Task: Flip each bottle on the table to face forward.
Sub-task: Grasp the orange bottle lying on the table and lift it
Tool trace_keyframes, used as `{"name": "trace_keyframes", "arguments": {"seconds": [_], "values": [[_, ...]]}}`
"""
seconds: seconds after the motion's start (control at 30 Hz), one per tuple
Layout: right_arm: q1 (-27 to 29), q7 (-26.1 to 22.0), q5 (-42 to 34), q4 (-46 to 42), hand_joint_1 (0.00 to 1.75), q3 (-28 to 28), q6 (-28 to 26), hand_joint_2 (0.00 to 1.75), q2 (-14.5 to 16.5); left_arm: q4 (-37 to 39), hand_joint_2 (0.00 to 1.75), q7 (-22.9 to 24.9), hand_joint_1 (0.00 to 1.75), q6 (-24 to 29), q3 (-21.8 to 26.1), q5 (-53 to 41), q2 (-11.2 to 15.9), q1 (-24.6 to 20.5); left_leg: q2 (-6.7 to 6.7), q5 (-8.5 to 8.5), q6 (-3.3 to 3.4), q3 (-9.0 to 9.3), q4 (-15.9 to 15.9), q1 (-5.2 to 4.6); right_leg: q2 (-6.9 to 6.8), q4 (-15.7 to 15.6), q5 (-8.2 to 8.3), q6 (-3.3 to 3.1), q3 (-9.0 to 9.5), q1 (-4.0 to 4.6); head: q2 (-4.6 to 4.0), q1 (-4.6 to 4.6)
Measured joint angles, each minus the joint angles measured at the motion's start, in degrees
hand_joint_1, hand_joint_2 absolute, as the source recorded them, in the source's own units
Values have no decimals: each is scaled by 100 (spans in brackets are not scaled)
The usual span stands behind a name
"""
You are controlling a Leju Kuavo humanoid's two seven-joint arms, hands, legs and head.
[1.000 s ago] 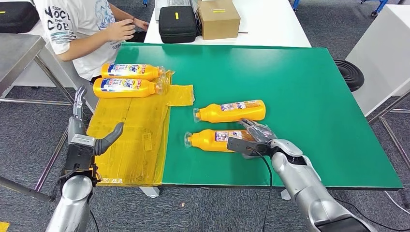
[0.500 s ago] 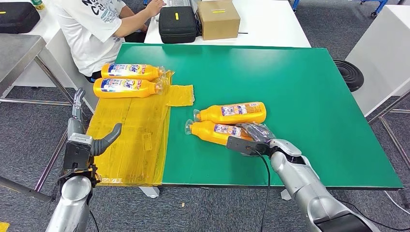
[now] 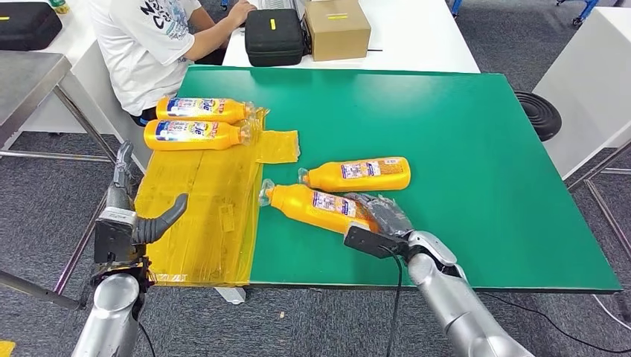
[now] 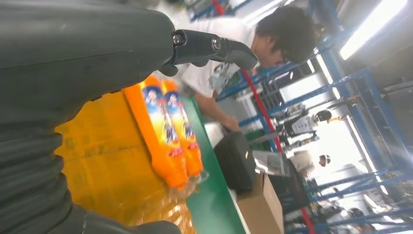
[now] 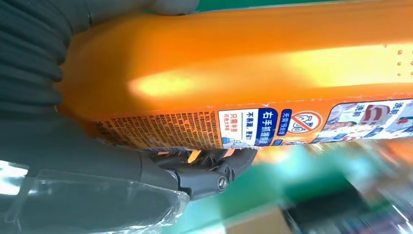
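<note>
right hand (image 3: 379,216) grips the base end of one orange bottle (image 3: 316,207), which is slanted just above the green table (image 3: 461,134) with its clear cap toward the yellow sheet (image 3: 201,216); a second bottle (image 3: 357,173) lies just behind it, close but whether touching cannot be told. two more bottles (image 3: 197,123) lie side by side at the sheet's far end, making four in all. left hand (image 3: 141,219) hovers off the table's left edge, fingers apart, holding nothing. one person (image 3: 160,44) sits at the far left corner
</note>
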Motion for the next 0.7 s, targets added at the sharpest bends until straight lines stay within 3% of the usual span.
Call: {"name": "trace_keyframes", "arguments": {"seconds": [0.33, 0.7], "values": [[651, -531, -554, -1267, 175, -418, -848, 175, 542, 172, 175, 92, 0, -778, 86, 1474, -10, 5, 2, 0, 0, -2, 0, 0, 1, 0, 0, 0, -3, 0, 0, -1], [859, -536, -600, -1691, 175, -548, -896, 175, 699, 294, 175, 120, 0, -883, 100, 1608, -10, 3, 2, 0, 0, -2, 0, -1, 1, -1, 1, 0, -4, -1, 0, 0]]}}
